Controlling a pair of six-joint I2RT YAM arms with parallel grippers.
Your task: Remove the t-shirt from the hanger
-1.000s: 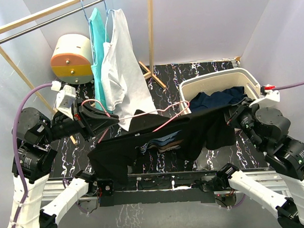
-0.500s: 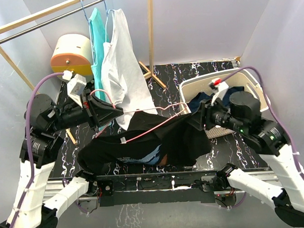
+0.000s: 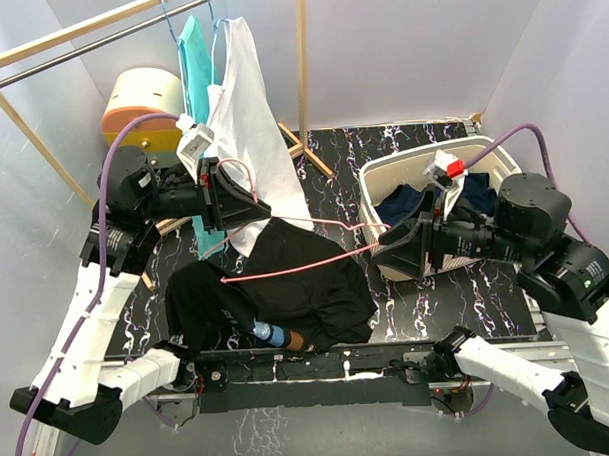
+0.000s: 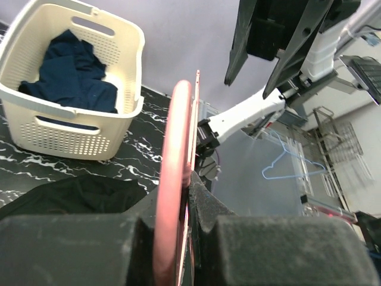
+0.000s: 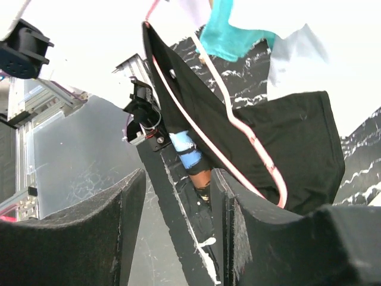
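My left gripper (image 3: 252, 206) is shut on the pink wire hanger (image 3: 306, 260) near its hook and holds it above the table. The hanger runs right toward the basket. In the left wrist view the hanger (image 4: 175, 179) is pinched between my fingers (image 4: 184, 202). The black t-shirt (image 3: 287, 289) lies heaped on the table under the hanger. Its top edge reaches up to the hanger near my left gripper. My right gripper (image 3: 390, 250) is open and empty beside the hanger's right end. The right wrist view shows the hanger (image 5: 238, 128) in front of the shirt (image 5: 297, 137) past the open jaws (image 5: 178, 196).
A cream laundry basket (image 3: 482, 152) holding a navy garment (image 3: 424, 199) stands at the right; it also shows in the left wrist view (image 4: 36, 98). A teal top and a white top (image 3: 246, 120) hang from the rack at the back left. A round yellow and orange drum (image 3: 145, 103) sits behind.
My right gripper has let go of the black t-shirt and moved left. The shirt has dropped onto the table. My left gripper has moved the hanger down and back.
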